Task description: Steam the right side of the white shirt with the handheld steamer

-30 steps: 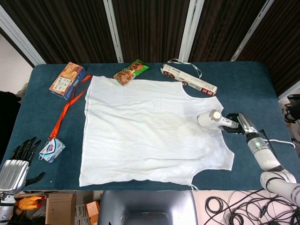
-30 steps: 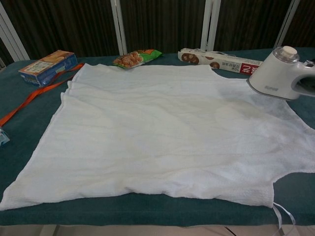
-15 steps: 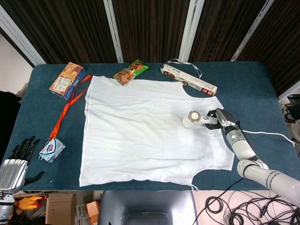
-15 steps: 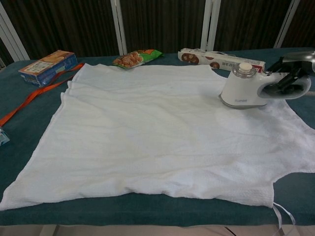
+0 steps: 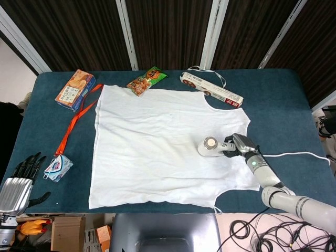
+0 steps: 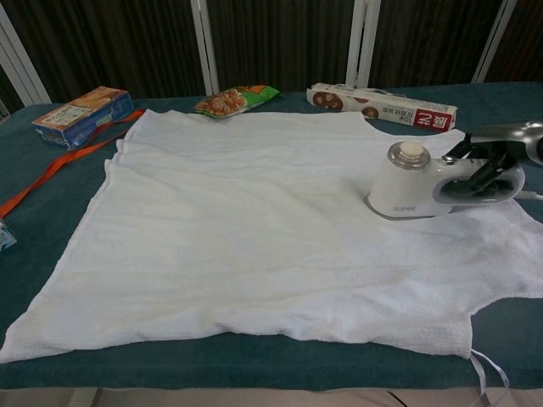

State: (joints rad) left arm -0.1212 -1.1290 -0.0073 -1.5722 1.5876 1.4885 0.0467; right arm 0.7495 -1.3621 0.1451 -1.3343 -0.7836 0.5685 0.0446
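Observation:
A white sleeveless shirt point(image 5: 163, 142) point(image 6: 254, 229) lies flat on the dark teal table. A white handheld steamer point(image 5: 211, 146) point(image 6: 411, 181) rests on the shirt's right half, its round cap up. My right hand point(image 5: 239, 144) point(image 6: 490, 163) grips the steamer's handle from the right. My left hand point(image 5: 22, 178) hangs off the table's front left corner, fingers spread, holding nothing; the chest view does not show it.
Along the far edge lie a biscuit box point(image 5: 75, 89), a green snack bag point(image 5: 146, 80) and a long cookie box point(image 5: 212, 90). An orange lanyard point(image 5: 73, 122) with a badge point(image 5: 58, 168) lies left of the shirt. The steamer's white cord point(image 5: 299, 154) trails right.
My right hand has slid the steamer left and toward the front, from the shirt's right armhole edge onto its right half. The left hand stays put.

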